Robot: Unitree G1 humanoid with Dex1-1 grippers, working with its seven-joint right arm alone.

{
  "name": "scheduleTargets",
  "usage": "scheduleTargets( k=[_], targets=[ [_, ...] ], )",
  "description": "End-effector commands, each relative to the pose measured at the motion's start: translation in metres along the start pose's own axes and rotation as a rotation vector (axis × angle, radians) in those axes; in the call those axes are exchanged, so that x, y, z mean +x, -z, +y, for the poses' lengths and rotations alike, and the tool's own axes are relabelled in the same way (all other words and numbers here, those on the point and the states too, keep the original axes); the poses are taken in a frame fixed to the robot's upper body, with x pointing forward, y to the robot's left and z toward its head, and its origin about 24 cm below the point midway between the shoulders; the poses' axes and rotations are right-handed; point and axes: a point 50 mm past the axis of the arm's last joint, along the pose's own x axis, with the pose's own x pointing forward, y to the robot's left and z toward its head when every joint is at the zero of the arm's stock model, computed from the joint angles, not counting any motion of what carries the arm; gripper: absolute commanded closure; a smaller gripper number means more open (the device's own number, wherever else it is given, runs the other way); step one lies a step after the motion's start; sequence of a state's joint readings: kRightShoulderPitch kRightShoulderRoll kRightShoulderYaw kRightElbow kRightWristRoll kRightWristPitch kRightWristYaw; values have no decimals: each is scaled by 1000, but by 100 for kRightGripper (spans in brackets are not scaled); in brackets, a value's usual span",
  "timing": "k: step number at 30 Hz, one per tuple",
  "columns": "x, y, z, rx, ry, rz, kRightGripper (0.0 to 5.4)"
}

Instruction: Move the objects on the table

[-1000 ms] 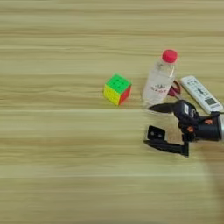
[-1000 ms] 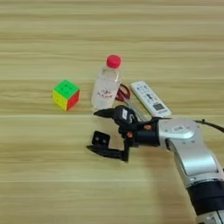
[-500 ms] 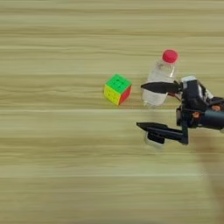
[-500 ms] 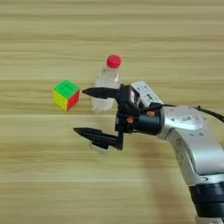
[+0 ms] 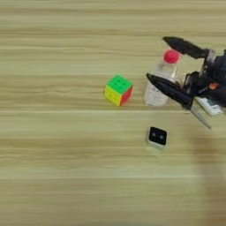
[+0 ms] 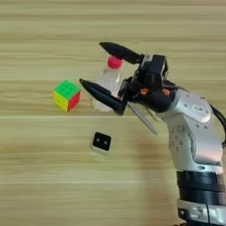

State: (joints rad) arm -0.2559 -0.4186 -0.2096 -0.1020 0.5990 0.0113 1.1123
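Silver, rounded forearm (image 6: 194, 128) with a black ribbed band lower down; black wrist block with small orange marks; claw (image 6: 104, 70) of two long, tapering black fingers.

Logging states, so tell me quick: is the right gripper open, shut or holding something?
Right gripper: open, fingers spread above the bottle, gripping nothing.

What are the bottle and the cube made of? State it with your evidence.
Bottle: apparently clear plastic, the table grain showing through it, with an opaque red cap. Cube: probably hard glossy plastic, judging by its flat, bright green, yellow and red faces.
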Motion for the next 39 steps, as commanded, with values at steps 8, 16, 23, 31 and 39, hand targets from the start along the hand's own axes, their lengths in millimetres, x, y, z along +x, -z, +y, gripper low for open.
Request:
scheduleTargets(
  k=[8, 16, 23, 31, 39],
  targets=[
    [12, -30, -37, -222, 209, -110, 3],
    [10, -16, -51, -239, 273, -2, 3],
    [8, 9, -55, -187, 288, 154, 3],
    [4, 27, -60, -143, 327, 285, 3],
    [-1, 43, -63, -136, 349, 404, 3]
  ],
)
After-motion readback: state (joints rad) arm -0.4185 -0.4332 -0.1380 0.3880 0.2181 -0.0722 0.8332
